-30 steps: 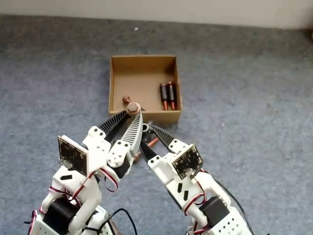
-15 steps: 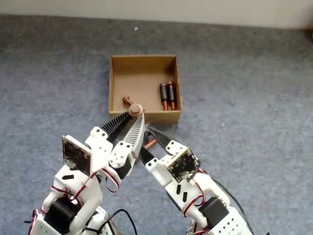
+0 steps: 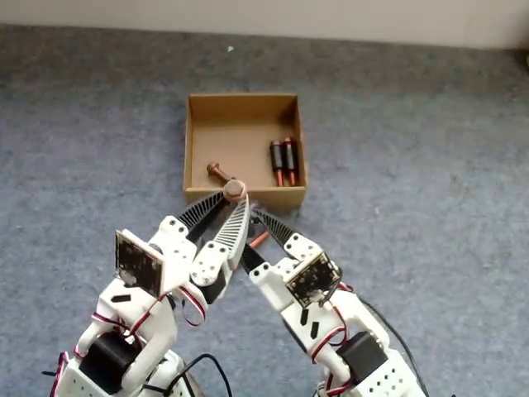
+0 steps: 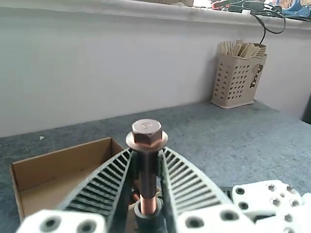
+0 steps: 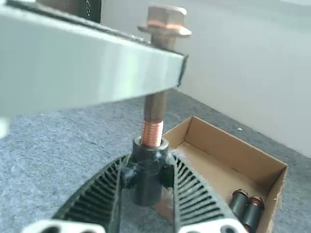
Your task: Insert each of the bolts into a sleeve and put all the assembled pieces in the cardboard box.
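Note:
My left gripper (image 3: pixel 228 198) is shut on a copper bolt (image 4: pixel 146 162), held upright with its hex head (image 3: pixel 234 189) on top. The bolt's threaded tip sits in the mouth of a dark sleeve (image 5: pixel 147 177), and my right gripper (image 5: pixel 147 162) is shut on that sleeve just below, in front of the box's near wall. The cardboard box (image 3: pixel 198 124) holds two assembled pieces (image 3: pixel 283 161) at its right side and a loose bolt (image 3: pixel 216 171) near its front left. Another copper bolt (image 3: pixel 258 240) lies on the carpet between the arms, mostly hidden.
Grey carpet (image 3: pixel 413 165) surrounds the box, with free room on both sides. In the left wrist view a beige basket of sticks (image 4: pixel 238 73) stands against the far wall, well away from the work area.
The left gripper and its bolt have shifted a little right and toward the arms' bases, closing on the sleeve. The right arm has moved slightly. Both grips are unchanged.

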Controlling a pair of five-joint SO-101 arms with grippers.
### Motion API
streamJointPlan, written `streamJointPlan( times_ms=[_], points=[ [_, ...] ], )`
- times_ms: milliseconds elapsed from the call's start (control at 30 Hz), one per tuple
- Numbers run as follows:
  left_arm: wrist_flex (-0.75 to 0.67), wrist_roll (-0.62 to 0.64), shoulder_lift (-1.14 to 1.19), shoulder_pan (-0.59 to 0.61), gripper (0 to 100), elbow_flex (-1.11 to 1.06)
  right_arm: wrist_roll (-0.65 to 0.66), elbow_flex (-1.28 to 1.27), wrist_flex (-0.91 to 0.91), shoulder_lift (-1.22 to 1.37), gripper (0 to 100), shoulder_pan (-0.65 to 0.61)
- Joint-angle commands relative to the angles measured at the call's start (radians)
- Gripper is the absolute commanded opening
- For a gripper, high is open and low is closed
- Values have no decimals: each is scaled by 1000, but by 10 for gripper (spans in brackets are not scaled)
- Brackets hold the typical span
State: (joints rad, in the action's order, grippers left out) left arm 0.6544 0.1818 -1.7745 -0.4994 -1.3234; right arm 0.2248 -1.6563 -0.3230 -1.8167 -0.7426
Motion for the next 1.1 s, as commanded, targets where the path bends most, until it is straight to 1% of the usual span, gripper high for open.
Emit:
streamJointPlan(
  times_ms=[0, 100, 167, 367, 433, 500, 567, 767, 900, 1000, 1067],
  points=[
    [-18, -55, 1, -44, 23, -22, 8, 73, 64, -21, 5, 31],
    [44, -86, 1, -77, 104, -38, 8, 74, 76, -21, 5, 31],
    [91, -91, 1, -79, 141, -35, 8, 77, 76, -21, 5, 33],
    [183, -160, 1, -74, 154, 7, 8, 70, 76, -21, 5, 33],
    [210, -180, 1, -71, 178, 28, 8, 70, 76, -21, 5, 33],
    [235, -209, 1, -48, 184, 51, 8, 68, 76, -21, 5, 45],
    [244, -245, 2, -10, 184, 71, 8, 68, 73, -21, 5, 76],
    [258, -365, 2, 168, 178, 64, 8, 50, 70, -21, 5, 170],
    [350, -410, 1, 291, 178, 65, 8, -2, 70, -21, 5, 188],
    [436, -414, 1, 423, 178, 64, 8, -36, 70, -21, 5, 211],
    [460, -411, -1, 518, 177, 42, 8, -42, 70, -21, 5, 219]
  ],
)
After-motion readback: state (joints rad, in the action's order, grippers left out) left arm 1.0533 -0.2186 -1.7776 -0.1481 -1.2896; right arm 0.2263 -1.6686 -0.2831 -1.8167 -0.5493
